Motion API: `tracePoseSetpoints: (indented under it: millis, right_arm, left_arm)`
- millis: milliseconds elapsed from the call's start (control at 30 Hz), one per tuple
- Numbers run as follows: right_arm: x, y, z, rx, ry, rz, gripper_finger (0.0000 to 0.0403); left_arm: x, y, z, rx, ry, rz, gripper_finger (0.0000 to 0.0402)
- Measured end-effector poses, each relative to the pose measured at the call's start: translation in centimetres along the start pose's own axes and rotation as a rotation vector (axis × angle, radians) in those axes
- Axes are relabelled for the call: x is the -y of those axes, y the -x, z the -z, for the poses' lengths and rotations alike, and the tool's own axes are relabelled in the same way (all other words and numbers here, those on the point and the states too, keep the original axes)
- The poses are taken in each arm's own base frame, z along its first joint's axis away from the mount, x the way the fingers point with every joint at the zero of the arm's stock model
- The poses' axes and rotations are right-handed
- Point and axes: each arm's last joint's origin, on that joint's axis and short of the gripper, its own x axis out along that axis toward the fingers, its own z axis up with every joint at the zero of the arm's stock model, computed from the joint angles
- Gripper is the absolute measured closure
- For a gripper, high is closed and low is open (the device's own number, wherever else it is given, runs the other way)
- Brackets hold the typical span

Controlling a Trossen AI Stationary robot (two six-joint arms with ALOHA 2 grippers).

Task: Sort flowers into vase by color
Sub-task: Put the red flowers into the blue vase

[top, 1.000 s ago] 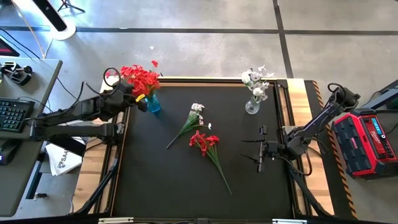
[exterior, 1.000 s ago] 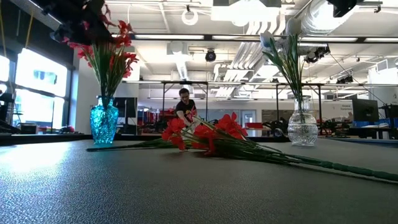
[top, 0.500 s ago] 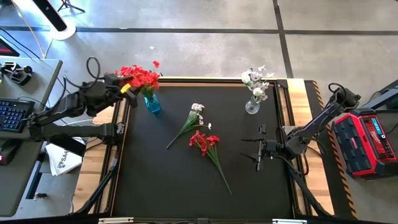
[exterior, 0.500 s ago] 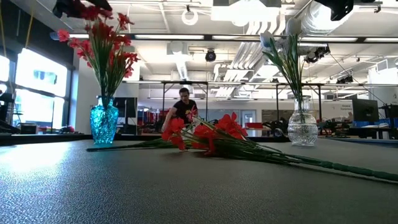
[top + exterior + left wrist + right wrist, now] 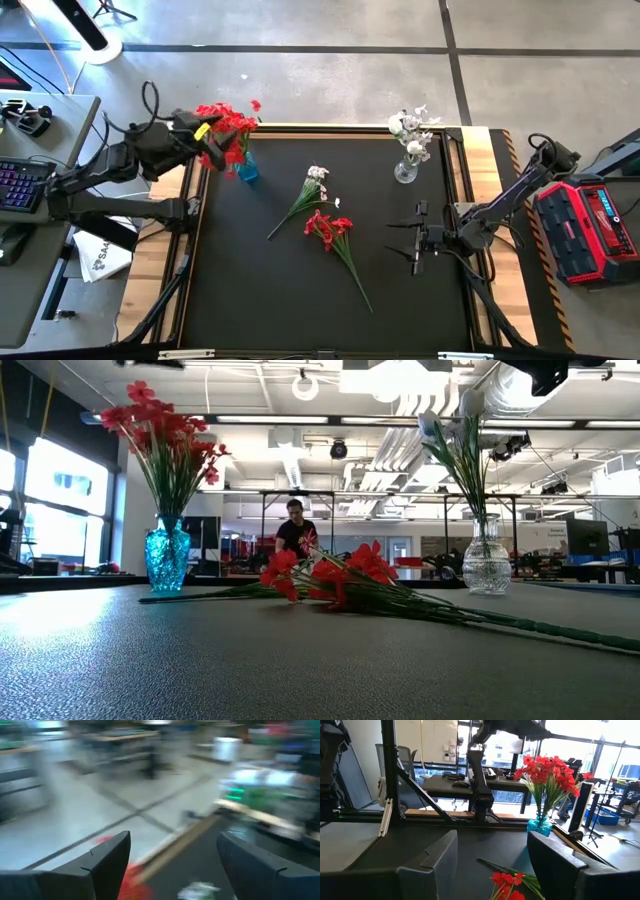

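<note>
The left gripper [image 5: 205, 135] sits at the table's far left corner, just beside the red blossoms in the blue vase [image 5: 246, 168] — its fingers [image 5: 107, 862] stand wide apart with nothing between them. The right gripper [image 5: 415, 240] rests low over the mat [image 5: 260, 290] near the right edge, fingers parted and empty. The red bunch [image 5: 165, 440] stands upright in the blue vase; white sprigs [image 5: 412, 130] fill the clear vase [image 5: 405, 172] at the far right corner. Two flowers lie loose mid-table — a white one [image 5: 308, 190] and, just beside it, a red one [image 5: 330, 232], stems pointing apart. A person [image 5: 296, 530] shows in the room beyond.
</note>
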Motion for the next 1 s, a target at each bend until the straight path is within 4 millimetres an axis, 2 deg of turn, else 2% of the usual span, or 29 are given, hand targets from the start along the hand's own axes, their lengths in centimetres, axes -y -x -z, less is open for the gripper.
tracePoseSetpoints:
  millis: [100,200,300,400,533,700,867,1000]
  right_arm:
    - [0.1,-0.1,0.0,0.0,-0.002,0.009,0.019]
    - [0.3,-0.2,0.0,-0.001,-0.023,0.019,0.019]
    - [0.3,-0.3,0.1,-0.009,-0.034,0.019,0.019]
    - [0.3,-0.3,0.2,-0.016,-0.027,0.019,0.019]
    - [0.3,-0.3,0.2,-0.018,-0.026,0.018,0.019]
    - [0.3,-0.3,0.2,-0.018,-0.033,0.018,0.019]
    - [0.3,-0.3,0.2,-0.018,-0.028,0.018,0.019]
    - [0.3,-0.3,0.3,-0.024,-0.035,0.018,0.019]
  left_arm:
    - [2.4,-0.6,-0.2,-0.047,-0.061,0.188,0.0125]
    - [5.2,-1.6,1.1,-0.146,-0.143,0.256,0.0135]
    - [7.5,-2.4,3.5,-0.294,-0.239,0.189,0.0141]
    - [8.5,-3.0,6.1,-0.429,-0.293,0.001,0.0142]
    - [7.7,-3.3,8.1,-0.502,-0.315,-0.288,0.0142]
    - [5.5,-3.5,8.7,-0.532,-0.329,-0.539,0.0142]
    - [4.2,-3.6,8.5,-0.557,-0.32,-0.609,0.0142]
    - [4.2,-3.1,7.4,-0.568,-0.256,-0.564,0.0142]
